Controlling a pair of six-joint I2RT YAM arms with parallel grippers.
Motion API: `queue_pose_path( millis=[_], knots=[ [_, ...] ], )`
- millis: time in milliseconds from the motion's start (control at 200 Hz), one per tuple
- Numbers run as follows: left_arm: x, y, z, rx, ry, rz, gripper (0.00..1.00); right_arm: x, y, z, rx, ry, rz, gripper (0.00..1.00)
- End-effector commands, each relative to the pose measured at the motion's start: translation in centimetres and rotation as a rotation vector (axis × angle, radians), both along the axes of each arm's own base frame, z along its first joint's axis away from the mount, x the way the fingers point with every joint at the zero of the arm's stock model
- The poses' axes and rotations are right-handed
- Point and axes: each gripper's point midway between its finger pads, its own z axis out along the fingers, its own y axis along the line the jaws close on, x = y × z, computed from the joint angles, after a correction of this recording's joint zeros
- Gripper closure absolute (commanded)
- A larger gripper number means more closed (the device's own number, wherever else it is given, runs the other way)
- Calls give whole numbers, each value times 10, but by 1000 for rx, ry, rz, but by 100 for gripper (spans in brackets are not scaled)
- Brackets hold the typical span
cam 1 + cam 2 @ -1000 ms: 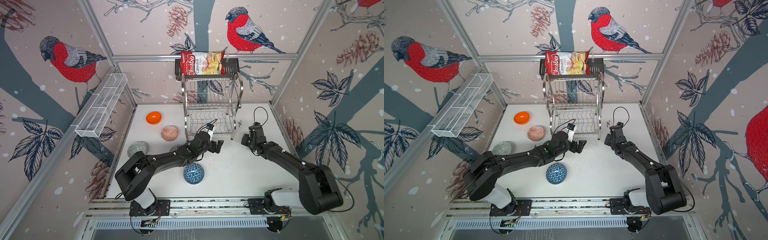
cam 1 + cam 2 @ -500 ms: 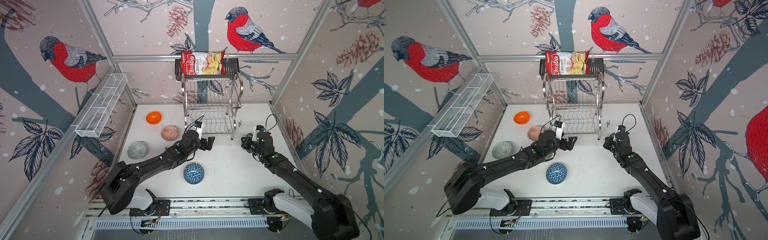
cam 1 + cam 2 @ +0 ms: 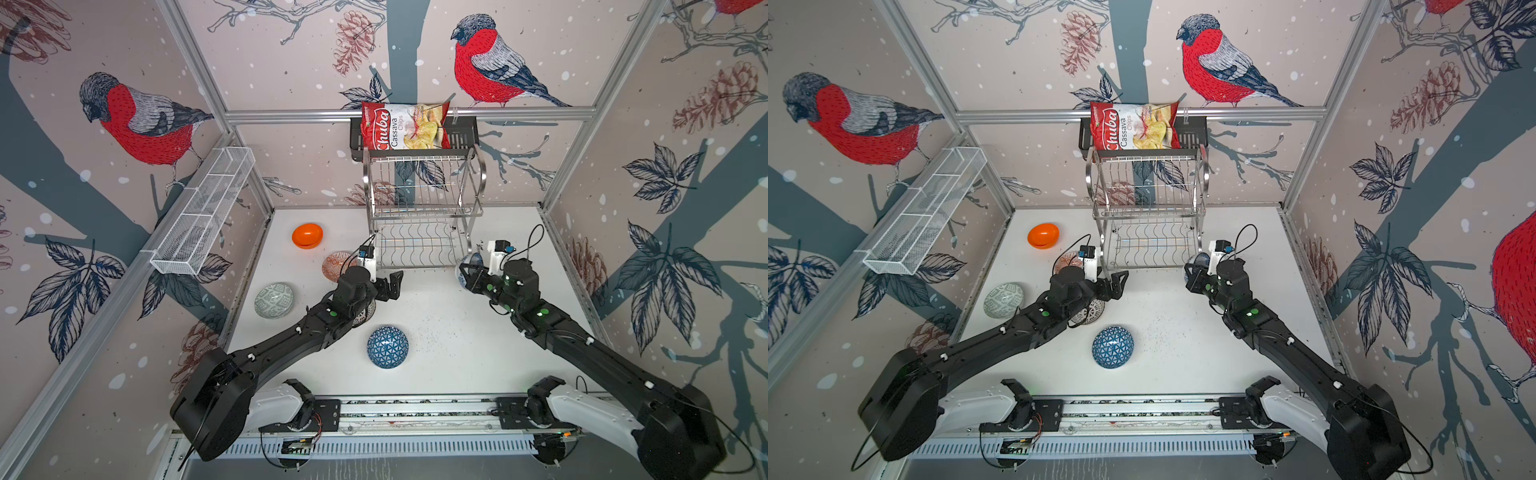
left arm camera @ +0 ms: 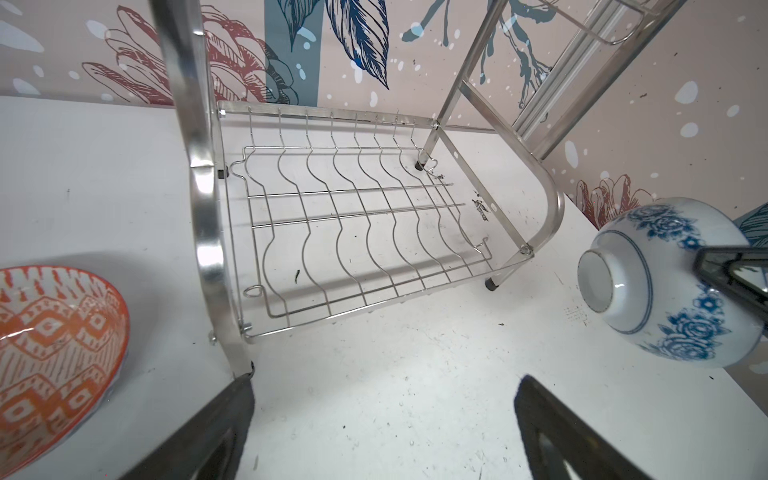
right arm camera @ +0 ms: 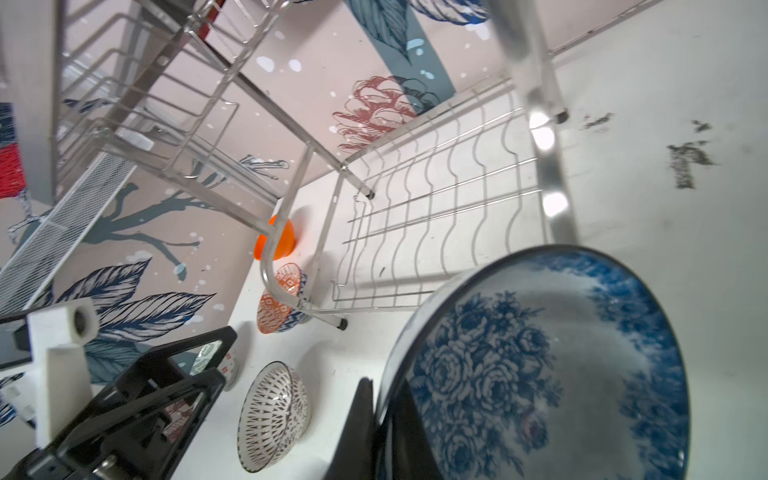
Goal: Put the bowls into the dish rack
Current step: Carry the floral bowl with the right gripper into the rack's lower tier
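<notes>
The dish rack (image 3: 424, 216) stands at the back of the surface (image 3: 449, 332) — bowls (image 3: 307, 235) lie to its left and front, one bowl (image 3: 463, 264) beside its right front corner.

Bullfinch-print walls (image 3: 291, 62), white tabletop (image 3: 436, 324)

6 bowls (image 3: 387, 347), 1 dish rack (image 3: 428, 212), 1 chips bag (image 3: 401, 129), 1 bskt (image 3: 199, 220).
</notes>
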Motion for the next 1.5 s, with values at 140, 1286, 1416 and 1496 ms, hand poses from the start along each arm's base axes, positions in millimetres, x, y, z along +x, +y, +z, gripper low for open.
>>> queue_pose_path(
  millis=[140, 1286, 1416, 1496],
  knots=[
    [-1, 10, 14, -79, -69, 12, 2, 5, 42, 42, 109, -176, 90, 100],
    [0, 28, 14, -68, -97, 83, 2, 69, 112, 13, 338, -116, 215, 100],
    [1, 26, 12, -71, -90, 75, 2, 76, 117, 11, 368, -106, 225, 100],
    [1, 27, 12, -73, -92, 76, 2, 80, 121, 10, 387, -105, 235, 100]
  ],
)
